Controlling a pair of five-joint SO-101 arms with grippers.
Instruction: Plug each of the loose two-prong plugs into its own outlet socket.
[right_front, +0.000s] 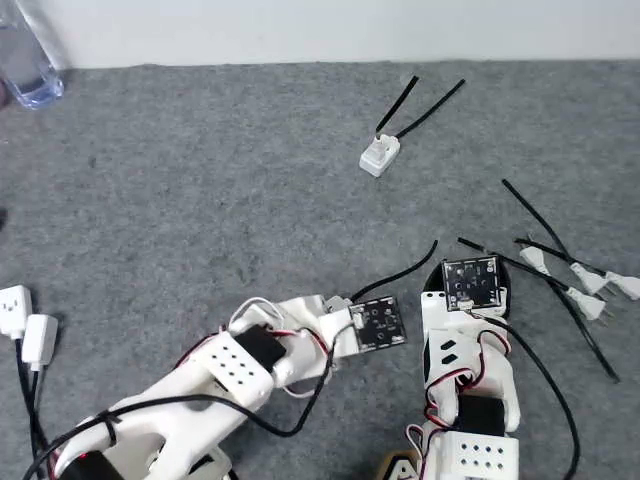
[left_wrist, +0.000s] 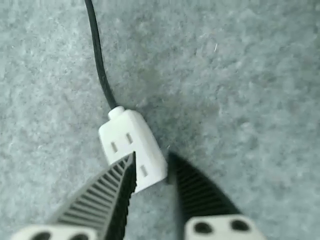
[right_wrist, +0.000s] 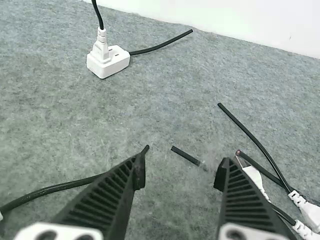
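A white outlet socket (left_wrist: 132, 150) with a black cord lies on the grey carpet. My left gripper (left_wrist: 150, 167) is closing just above its near end; in the high view it is this socket (right_front: 336, 304). My right gripper (right_wrist: 182, 170) stands open over bare carpet with nothing between its fingers. Several loose white two-prong plugs (right_front: 590, 285) with black cords lie to the right of the right arm (right_front: 465, 370); one plug (right_wrist: 255, 176) lies just beyond a right fingertip. Farther back, a second socket (right_front: 379, 155) (right_wrist: 107, 61) has a plug standing in it.
Two white sockets (right_front: 25, 325) on cords lie at the left edge. A clear bottle (right_front: 25, 60) stands at the back left corner. A short black cord end (right_wrist: 185, 156) lies ahead of the right gripper. A white wall borders the carpet at the back.
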